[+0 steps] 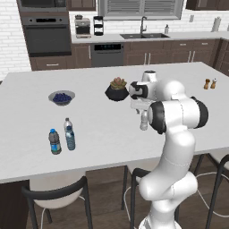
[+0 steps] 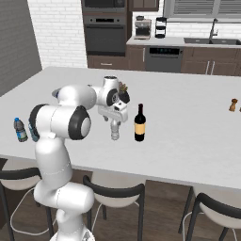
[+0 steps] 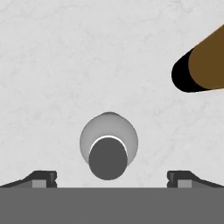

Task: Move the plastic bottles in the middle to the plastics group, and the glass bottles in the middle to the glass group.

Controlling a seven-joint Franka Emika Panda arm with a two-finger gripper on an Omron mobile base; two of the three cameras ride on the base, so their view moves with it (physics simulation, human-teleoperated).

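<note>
Now, from the left base view, the gripper hangs over a small clear bottle standing upright mid-counter, partly hidden by the arm. The plastics group stands well apart toward the counter's left front, and the two small brown shakers sit far right.

From the right base view, the gripper sits directly above the clear bottle, with the dark glass bottle just beside it.

In the hand view, the bottle's cap lies centred between the fingers, which stand wide apart on either side; the dark glass bottle lies off to the upper right. By my judgement the step is descending to grasp this plastic bottle. Keep the cap centred, go straight down, close on the body below the shoulder, and stay clear of the dark neighbour.
</note>
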